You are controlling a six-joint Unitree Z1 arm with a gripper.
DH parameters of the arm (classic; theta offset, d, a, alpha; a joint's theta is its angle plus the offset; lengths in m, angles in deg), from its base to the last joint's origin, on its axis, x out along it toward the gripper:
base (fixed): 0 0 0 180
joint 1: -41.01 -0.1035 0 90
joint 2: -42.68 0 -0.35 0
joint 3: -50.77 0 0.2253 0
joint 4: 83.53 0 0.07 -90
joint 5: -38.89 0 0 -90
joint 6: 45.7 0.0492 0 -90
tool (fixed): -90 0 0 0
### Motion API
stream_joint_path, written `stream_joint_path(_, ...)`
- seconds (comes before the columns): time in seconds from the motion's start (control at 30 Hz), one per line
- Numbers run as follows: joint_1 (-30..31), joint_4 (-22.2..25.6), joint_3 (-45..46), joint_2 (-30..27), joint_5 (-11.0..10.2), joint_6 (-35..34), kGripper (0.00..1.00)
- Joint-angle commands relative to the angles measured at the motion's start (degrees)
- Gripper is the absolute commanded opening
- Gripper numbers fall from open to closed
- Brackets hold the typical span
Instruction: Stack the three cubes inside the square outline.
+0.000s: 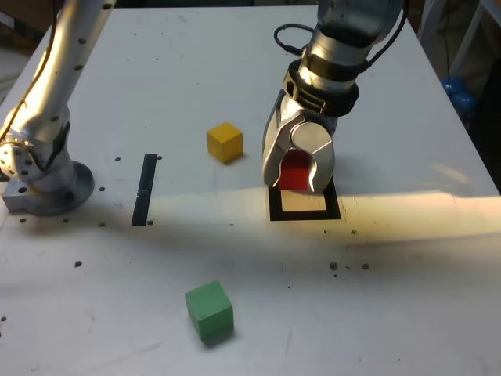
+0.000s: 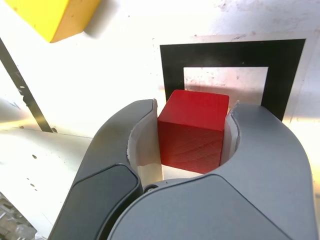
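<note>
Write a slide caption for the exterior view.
Gripper holding the red cube at the taped square, with the yellow cube and green cube lying outside it.

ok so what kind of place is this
Probably a robotics lab or test bench: a robot arm's hand is closed around a red cube, a square of black tape marks the pale worktop, and loose yellow and green cubes sit out as test pieces.

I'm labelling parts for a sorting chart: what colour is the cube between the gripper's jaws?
The cube is red, shown best in the wrist view.
</note>
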Motion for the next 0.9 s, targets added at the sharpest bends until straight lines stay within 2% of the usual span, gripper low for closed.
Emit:
stream_joint_path(0.0,-0.1,-0.4,-0.4,0.0,-0.1,0.2,0.33)
stream_joint_path(0.43,-0.1,-2.0,-0.1,1.6,0.9,0.8,0.35)
stream_joint_path(0.5,-0.1,-2.6,0.2,1.9,1.2,1.1,0.48)
stream_joint_path(0.63,-0.1,-4.0,1.3,2.0,1.8,1.7,0.87)
stream_joint_path(0.67,-0.1,-4.2,1.6,2.0,1.9,1.8,0.95)
stream_joint_path(0.73,-0.1,-4.4,1.9,1.9,1.9,1.8,0.99)
stream_joint_path(0.87,-0.2,-4.4,2.5,0.9,1.6,1.7,1.0)
